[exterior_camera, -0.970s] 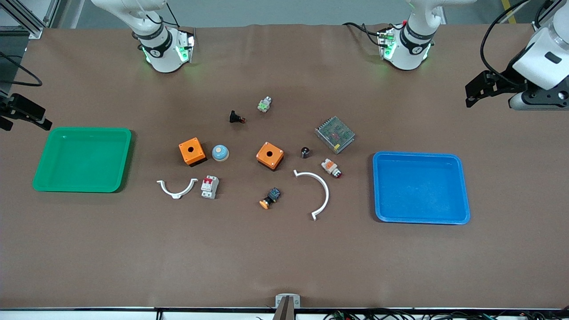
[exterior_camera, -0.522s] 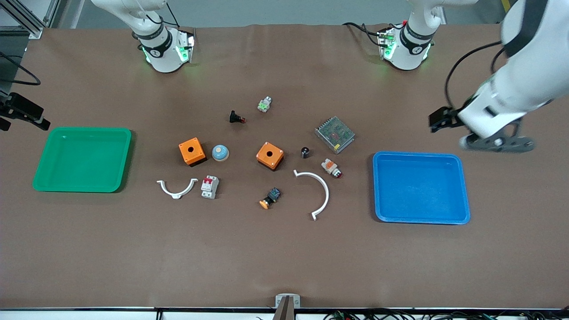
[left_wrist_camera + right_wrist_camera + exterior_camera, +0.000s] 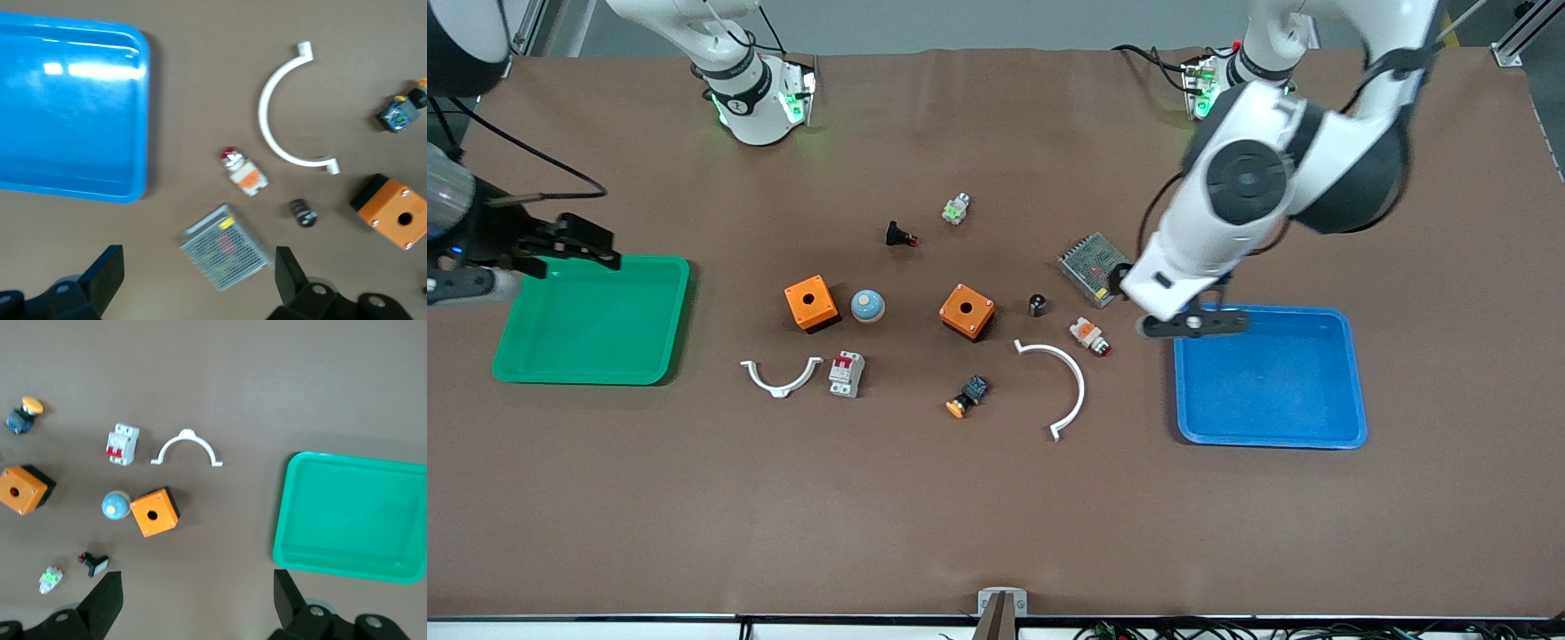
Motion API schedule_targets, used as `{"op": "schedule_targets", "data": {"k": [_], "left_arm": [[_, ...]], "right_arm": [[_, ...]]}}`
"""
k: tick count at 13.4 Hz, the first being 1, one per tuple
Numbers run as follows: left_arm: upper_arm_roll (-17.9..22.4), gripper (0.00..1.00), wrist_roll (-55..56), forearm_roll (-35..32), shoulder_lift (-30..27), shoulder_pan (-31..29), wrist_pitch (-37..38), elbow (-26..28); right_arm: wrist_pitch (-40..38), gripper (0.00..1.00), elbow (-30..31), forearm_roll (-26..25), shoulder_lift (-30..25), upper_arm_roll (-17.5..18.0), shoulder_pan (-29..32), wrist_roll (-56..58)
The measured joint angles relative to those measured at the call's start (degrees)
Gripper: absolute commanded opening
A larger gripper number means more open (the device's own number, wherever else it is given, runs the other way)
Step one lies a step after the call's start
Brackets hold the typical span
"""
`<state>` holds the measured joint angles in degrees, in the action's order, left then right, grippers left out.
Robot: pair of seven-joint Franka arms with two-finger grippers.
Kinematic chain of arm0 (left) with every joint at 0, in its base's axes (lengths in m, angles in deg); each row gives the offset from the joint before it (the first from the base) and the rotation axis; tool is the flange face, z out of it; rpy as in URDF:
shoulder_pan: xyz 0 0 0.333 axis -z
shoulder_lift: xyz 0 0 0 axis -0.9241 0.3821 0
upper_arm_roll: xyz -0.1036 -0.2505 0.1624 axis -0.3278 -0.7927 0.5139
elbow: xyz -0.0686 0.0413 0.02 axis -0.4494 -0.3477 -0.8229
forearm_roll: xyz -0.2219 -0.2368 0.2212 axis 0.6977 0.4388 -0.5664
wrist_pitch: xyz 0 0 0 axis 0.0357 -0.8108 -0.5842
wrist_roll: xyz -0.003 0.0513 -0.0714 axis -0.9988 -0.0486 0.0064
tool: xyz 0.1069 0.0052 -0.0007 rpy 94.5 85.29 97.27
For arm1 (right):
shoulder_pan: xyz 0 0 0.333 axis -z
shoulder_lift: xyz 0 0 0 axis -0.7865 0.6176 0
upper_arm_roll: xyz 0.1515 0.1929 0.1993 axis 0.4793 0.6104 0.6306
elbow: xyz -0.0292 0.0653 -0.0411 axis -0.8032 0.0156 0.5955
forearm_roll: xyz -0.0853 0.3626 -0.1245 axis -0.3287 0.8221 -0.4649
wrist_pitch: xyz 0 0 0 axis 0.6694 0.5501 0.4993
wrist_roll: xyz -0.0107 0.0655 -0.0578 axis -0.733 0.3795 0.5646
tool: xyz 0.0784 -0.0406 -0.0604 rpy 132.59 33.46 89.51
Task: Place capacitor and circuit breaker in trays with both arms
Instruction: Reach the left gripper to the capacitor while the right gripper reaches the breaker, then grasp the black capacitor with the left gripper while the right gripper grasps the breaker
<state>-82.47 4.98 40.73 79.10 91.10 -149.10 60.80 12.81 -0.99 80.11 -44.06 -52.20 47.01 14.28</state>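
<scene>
The capacitor (image 3: 1037, 305), a tiny black cylinder, stands on the table between an orange box (image 3: 967, 311) and a mesh power supply (image 3: 1096, 264); it also shows in the left wrist view (image 3: 303, 213). The circuit breaker (image 3: 847, 373), white-grey with red toggles, lies beside a white curved piece (image 3: 781, 377); it also shows in the right wrist view (image 3: 122, 444). My left gripper (image 3: 1122, 277) hangs high over the mesh power supply, open and empty (image 3: 197, 280). My right gripper (image 3: 578, 244) is up over the green tray's (image 3: 591, 356) rim, open and empty (image 3: 197, 603).
A blue tray (image 3: 1272, 391) lies toward the left arm's end. Also on the table: a second orange box (image 3: 811, 303), a blue dome (image 3: 867, 306), a white-and-orange button (image 3: 1089, 335), a black push-button (image 3: 900, 236), a yellow-capped button (image 3: 967, 397), a large white arc (image 3: 1079, 378).
My left arm has swung in from the table's end to over the mesh power supply. My right gripper has moved inward to the green tray's rim. The parts have not moved.
</scene>
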Motion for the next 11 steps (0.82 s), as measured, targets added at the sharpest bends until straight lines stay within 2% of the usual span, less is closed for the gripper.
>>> {"op": "schedule_targets", "data": {"k": [2, 5, 8, 11], "left_arm": [[0.01, 1.0, 4.33, 0.0, 1.45, 2.08, -5.97, 3.49], [-0.01, 0.98, 9.94, 0.0, 5.1, 4.73, -12.2, 5.93], [-0.01, 0.94, 13.83, 0.0, 9.66, 7.0, -16.79, 6.13], [-0.04, 0.89, 17.27, 0.0, 13.15, 8.87, -20.69, 6.14]], "right_arm": [[-0.62, 1.0, 1.31, 0.03, 0.81, 0.07, -3.34, -0.33], [6.28, 1.0, 8.14, 0.02, 1.6, 0.28, -10.46, -8.28], [18.21, 1.0, 17.36, 0.03, 2.23, 0.37, -15.2, -17.12], [34.18, 1.0, 25.42, 0.03, 2.72, 0.38, -19.0, -24.11]]}}
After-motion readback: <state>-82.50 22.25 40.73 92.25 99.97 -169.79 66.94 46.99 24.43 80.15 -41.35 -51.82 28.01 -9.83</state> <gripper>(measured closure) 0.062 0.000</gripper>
